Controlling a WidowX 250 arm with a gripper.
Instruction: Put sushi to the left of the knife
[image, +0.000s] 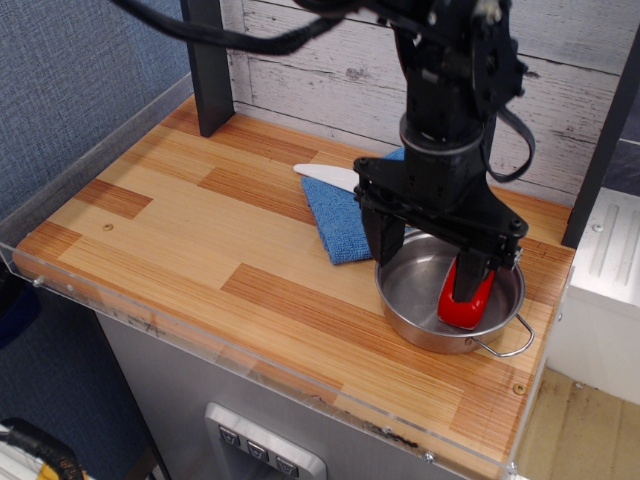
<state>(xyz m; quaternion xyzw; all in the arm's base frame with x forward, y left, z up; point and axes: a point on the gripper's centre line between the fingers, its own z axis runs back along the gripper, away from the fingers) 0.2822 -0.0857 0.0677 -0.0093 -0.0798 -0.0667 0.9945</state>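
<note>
I see the sushi (466, 301) in the pot (420, 325) at the table's (200, 250) right. My tool (425, 262) is open, one finger (470, 280) on the sushi. The knife's (325, 176) white blade shows by the cloth (335, 215).

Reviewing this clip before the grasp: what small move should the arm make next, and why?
Probably move right and lower, so the fingers straddle the sushi. The gripper is open, reaching into the metal pot; one finger already overlaps the sushi, which lies in the pot, not yet left of the knife.
</note>
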